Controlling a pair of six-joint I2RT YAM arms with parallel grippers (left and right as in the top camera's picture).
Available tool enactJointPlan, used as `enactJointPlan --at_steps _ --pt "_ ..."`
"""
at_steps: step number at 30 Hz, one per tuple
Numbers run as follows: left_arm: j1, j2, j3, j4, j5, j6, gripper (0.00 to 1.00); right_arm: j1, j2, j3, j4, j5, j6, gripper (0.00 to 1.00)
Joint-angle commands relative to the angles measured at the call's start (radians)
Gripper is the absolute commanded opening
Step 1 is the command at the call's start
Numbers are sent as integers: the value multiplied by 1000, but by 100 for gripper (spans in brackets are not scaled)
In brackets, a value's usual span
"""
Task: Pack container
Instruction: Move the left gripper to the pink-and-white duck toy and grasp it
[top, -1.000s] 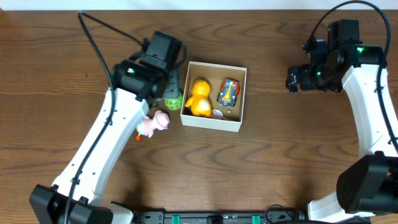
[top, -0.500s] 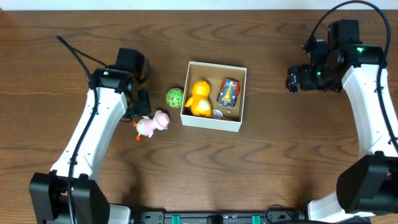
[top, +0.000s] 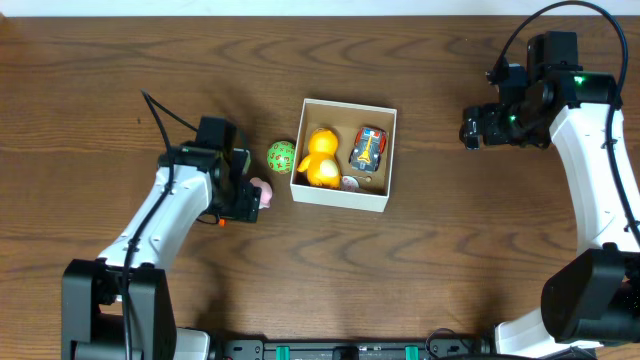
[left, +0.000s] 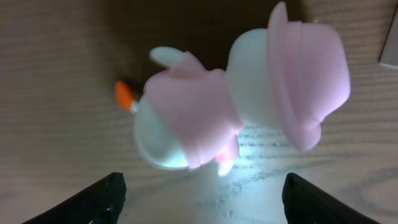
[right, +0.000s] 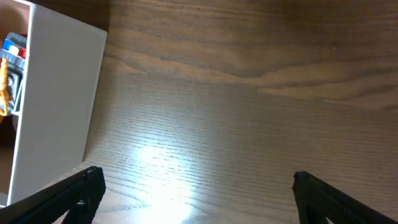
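Observation:
The container (top: 338, 197), a white-walled box with a brown inside, stands mid-table and holds a yellow duck (top: 320, 158), a toy car (top: 367, 148) and a small round piece (top: 350, 183). Left of it lie a green ball (top: 280, 156) and a pink-and-white toy (top: 264, 193). My left gripper (top: 245, 197) hovers over that toy and hides most of it from above. In the left wrist view the toy (left: 236, 106) lies just ahead of my open left gripper (left: 202, 205), untouched. My right gripper (top: 472, 130) stands open and empty, well right of the container.
In the right wrist view the container's white wall (right: 56, 106) fills the left edge, with bare wood between the fingers (right: 81, 190). A corner of the container (left: 392, 43) shows at the top right of the left wrist view.
My left arm has swung away from the container's left wall, past the green ball, and come down over the pink toy, its jaws widening. The right arm has not moved.

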Motion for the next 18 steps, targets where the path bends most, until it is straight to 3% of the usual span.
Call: enactJointPlan --at_steps 1,7,11,14,18 --pt "1 6 -51 59 24 54 82 -6 -23 13 -1 0 14 99" --pt "1 6 -84 158 24 81 79 -6 -23 13 -2 0 14 99" --pt "1 6 -84 188 24 102 64 -6 -23 13 -1 0 14 99" --pt "1 6 -84 195 24 102 42 -6 -23 13 -1 0 14 99" --pt "1 6 -84 195 24 102 31 -6 -23 13 -1 0 14 99"
